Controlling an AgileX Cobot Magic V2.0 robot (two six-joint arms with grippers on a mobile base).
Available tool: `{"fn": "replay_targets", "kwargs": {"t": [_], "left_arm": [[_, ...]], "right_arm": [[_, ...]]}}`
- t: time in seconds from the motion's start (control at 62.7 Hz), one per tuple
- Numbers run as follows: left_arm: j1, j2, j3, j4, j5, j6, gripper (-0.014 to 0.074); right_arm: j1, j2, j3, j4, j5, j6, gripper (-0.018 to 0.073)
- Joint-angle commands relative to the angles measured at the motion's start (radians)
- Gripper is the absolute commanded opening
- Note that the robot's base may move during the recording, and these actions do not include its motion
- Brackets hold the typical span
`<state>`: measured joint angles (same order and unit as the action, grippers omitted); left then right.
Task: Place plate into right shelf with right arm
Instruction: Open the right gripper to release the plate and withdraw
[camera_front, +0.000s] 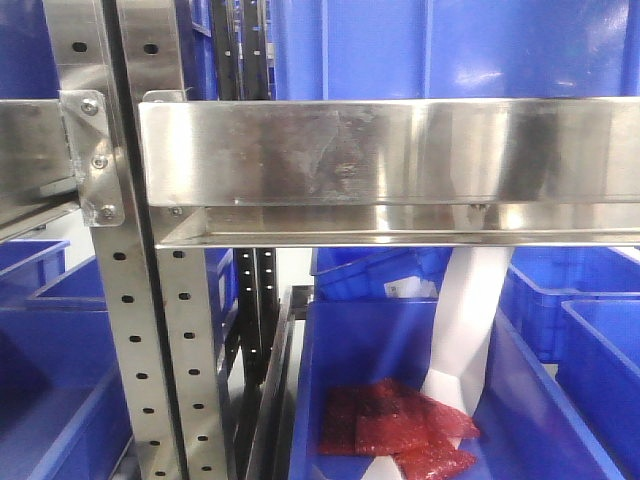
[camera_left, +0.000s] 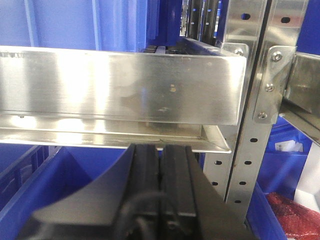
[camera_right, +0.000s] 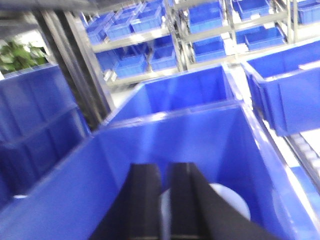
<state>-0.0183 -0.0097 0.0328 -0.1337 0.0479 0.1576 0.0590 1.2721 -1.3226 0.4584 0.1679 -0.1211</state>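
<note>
In the right wrist view the white plate shows in the thin gap between my right gripper's black fingers and to the right of them. The gripper is shut on the plate's edge, up in the air in front of a deep blue bin. That view is blurred. The right shelf's broad steel front rail crosses the front view, where neither the plate nor the right gripper shows. My left gripper is shut on nothing, its fingers pressed together just below a steel rail.
Perforated steel posts stand left of the rail. Under the rail, a blue bin holds red packets and a white paper sheet. More blue bins flank the right gripper, and racks of bins stand behind.
</note>
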Motion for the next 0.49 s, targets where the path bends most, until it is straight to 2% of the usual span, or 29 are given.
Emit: {"fn": "replay_targets", "kwargs": {"t": [0.0, 0.112, 0.191, 0.351, 0.478], "left_arm": [[-0.002, -0.01, 0.01, -0.008, -0.09, -0.007, -0.0128], [-0.002, -0.01, 0.01, -0.008, -0.09, -0.007, -0.0128], [-0.002, -0.01, 0.01, -0.008, -0.09, -0.007, -0.0128], [-0.002, -0.01, 0.01, -0.008, -0.09, -0.007, -0.0128], [-0.002, -0.01, 0.01, -0.008, -0.09, -0.007, -0.0128]], "right_arm": [[0.0, -0.06, -0.028, 0.005, -0.023, -0.001, 0.005], [-0.003, -0.107, 0.008, -0.024, 0.059, -0.001, 0.005], [-0.003, -0.163, 0.071, -0.076, 0.056, -0.003, 0.005], [-0.003, -0.328, 0.27, -0.238, 0.051, -0.068, 0.005], [-0.003, -0.484, 0.447, -0.256, 0.045, -0.068, 0.005]]}}
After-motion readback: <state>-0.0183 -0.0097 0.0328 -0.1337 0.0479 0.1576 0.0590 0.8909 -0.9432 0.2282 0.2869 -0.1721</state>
